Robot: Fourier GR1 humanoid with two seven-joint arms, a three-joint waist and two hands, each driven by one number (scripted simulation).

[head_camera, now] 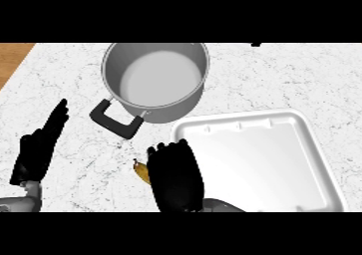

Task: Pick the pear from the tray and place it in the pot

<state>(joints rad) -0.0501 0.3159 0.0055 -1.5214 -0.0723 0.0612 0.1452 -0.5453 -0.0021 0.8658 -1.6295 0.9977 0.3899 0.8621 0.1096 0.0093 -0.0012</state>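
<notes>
The marble surface (286, 74) carries a white tray (316, 149) at the right and, farther back, a steel pot (157, 74) standing mouth up, ready to take the fruit. The right hand (176, 174) sits just left of the tray's near corner, fingers curled round the pear (142, 172), likely for the carry to the pot, while the left hand (40, 149) rests open at the left. Only 1 yellow-brown sliver of pear shows beside the right hand, off the tray, its long axis seemingly running near-to-far with the narrow end toward the pot.

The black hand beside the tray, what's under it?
A yellowish bit, likely the pear, peeks out left of the right hand; the rest is hidden beneath it.
</notes>
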